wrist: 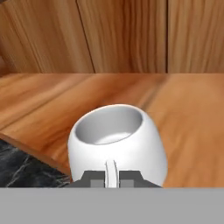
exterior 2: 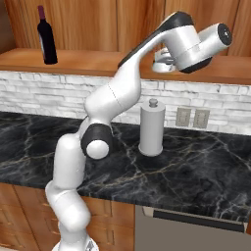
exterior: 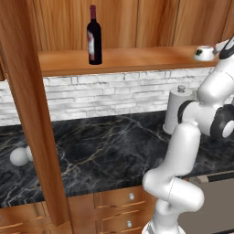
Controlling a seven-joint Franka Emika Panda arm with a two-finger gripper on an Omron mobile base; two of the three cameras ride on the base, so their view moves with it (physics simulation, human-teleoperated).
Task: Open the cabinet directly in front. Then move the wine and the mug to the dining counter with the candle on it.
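Mug [wrist: 116, 140] sits upright on the cabinet shelf [wrist: 183, 109]. The hand [wrist: 112, 178] is clenched on its handle. Wine [exterior: 94, 36] stands well apart.

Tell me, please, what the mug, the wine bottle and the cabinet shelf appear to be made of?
The mug: likely glazed ceramic, smooth white with a soft sheen. The wine bottle: apparently dark glossy glass, with a red foil neck and a paper-like label. The cabinet shelf: reddish-brown wood, with visible grain and a satin finish.

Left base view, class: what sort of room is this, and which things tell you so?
Most likely a kitchen: a black marble counter backed by white brick, wooden drawer units beneath it, and an open cabinet shelf holding a wine bottle and a mug.
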